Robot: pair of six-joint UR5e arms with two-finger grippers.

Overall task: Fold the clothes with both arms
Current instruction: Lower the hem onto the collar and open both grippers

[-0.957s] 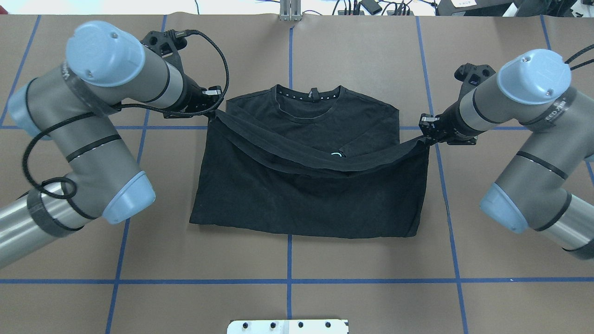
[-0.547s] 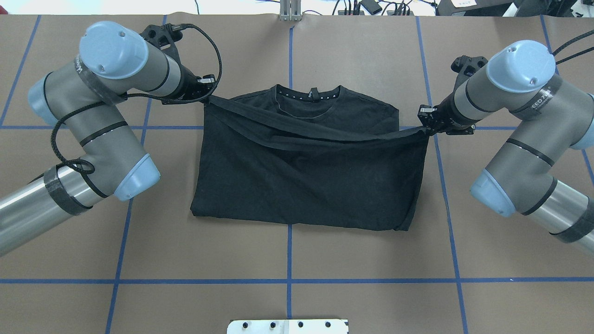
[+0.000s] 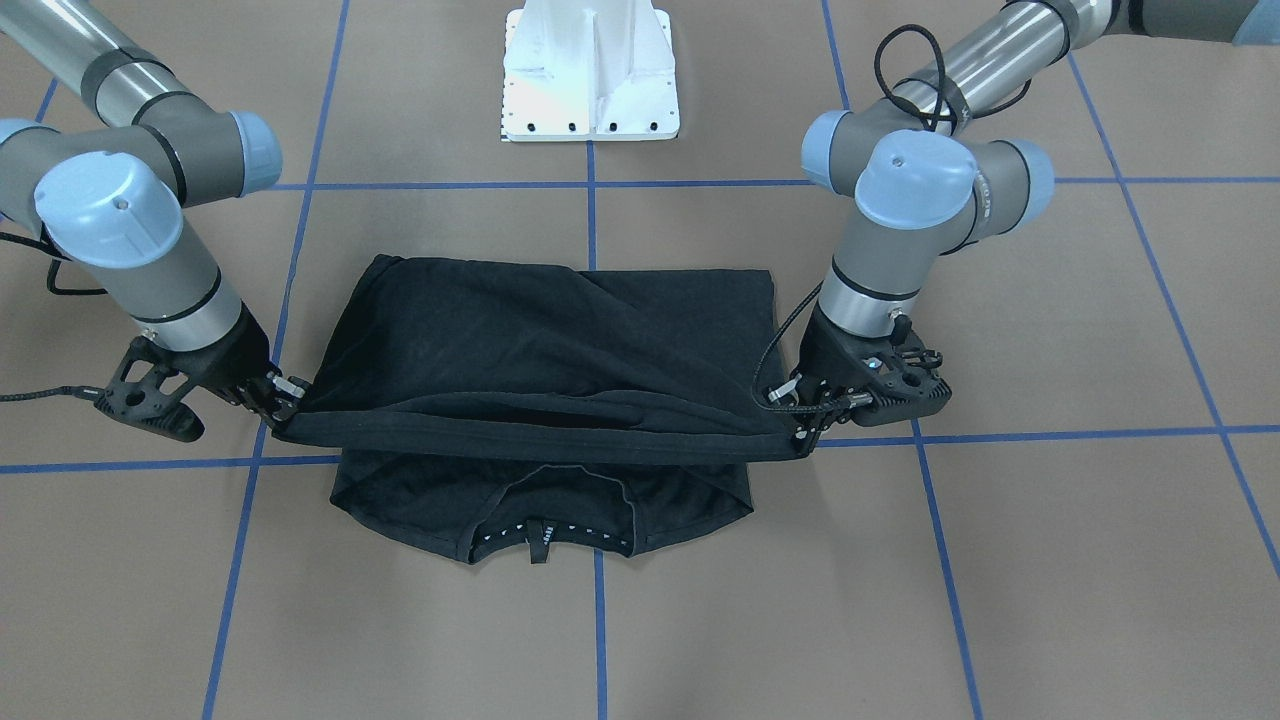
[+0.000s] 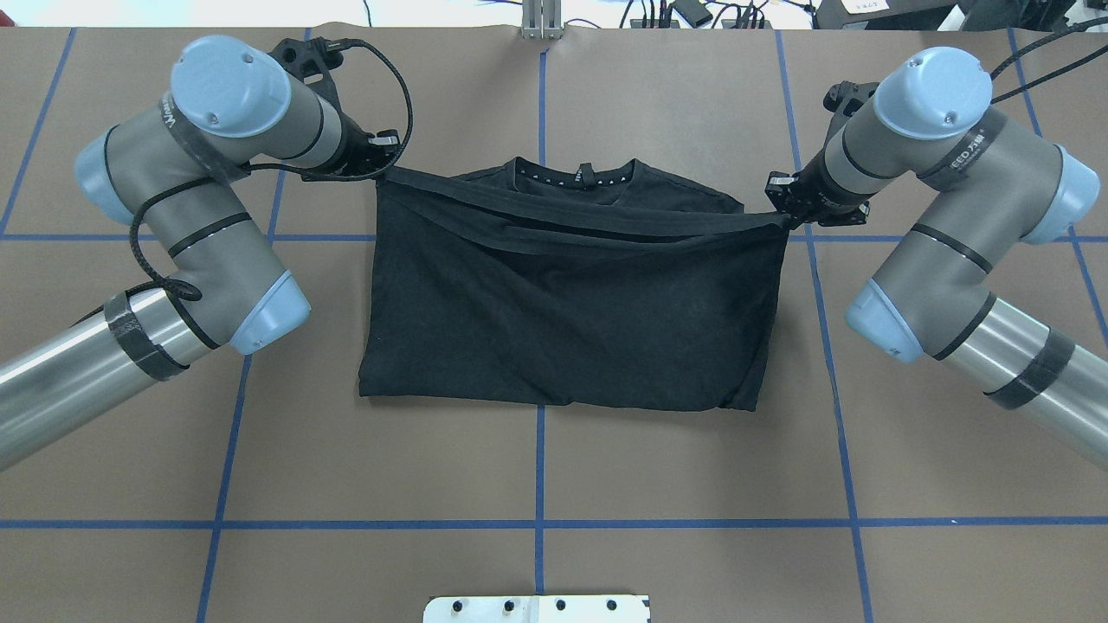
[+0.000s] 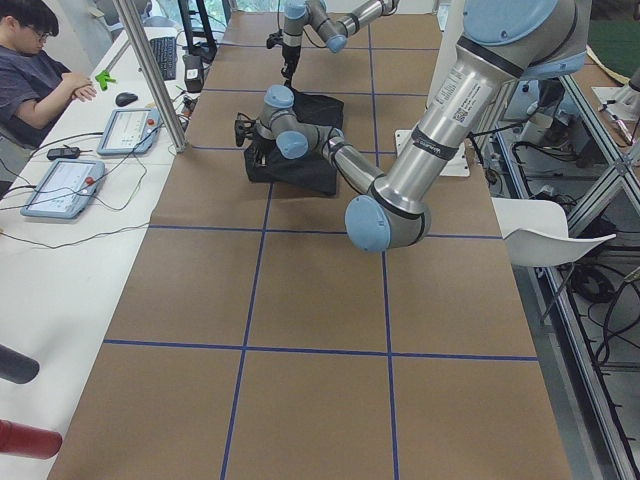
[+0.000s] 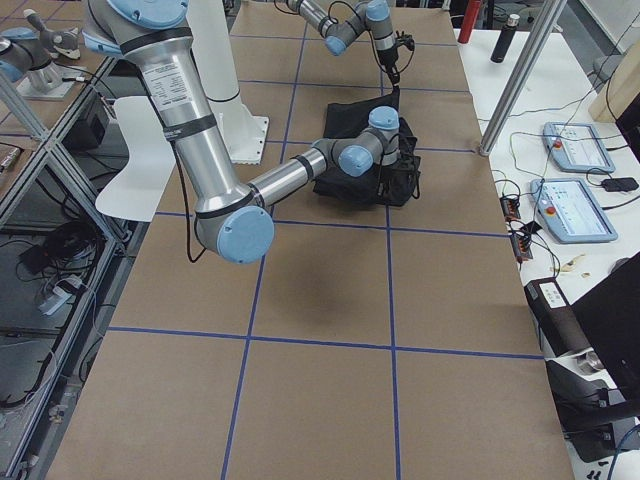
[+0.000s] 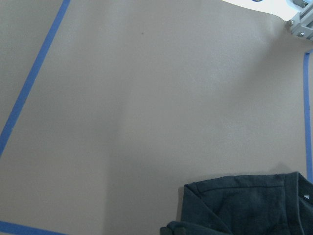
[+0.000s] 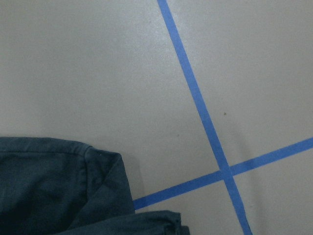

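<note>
The black T-shirt (image 4: pixel 571 329) is lying in the middle of the brown table (image 4: pixel 537 484), on the grid of blue tape lines (image 4: pixel 538 523), with its collar (image 4: pixel 576 177) pointing away from the robot. Its lower half is being carried over the upper half. The fold is sitting along the edge nearest the white pedestal (image 3: pixel 590 70), and only the plain black back is showing on top.

The left gripper (image 4: pixel 381 170) is clamped on one corner of the hem and the right gripper (image 4: pixel 786 218) is clamped on the other. The hem is stretching between them as a fairly taut band, raised above the cloth beneath. The band is hanging just short of the collar, and it is slanting a little, with the left end further from the robot. The left arm (image 4: pixel 199 173) and right arm (image 4: pixel 935 173) are reaching in from opposite sides, wrists angled down towards the shirt's edges (from across the table the shoulders and neckline are peeking out below the band).

A person (image 5: pixel 30 70) is sitting at the side bench beyond the table.
</note>
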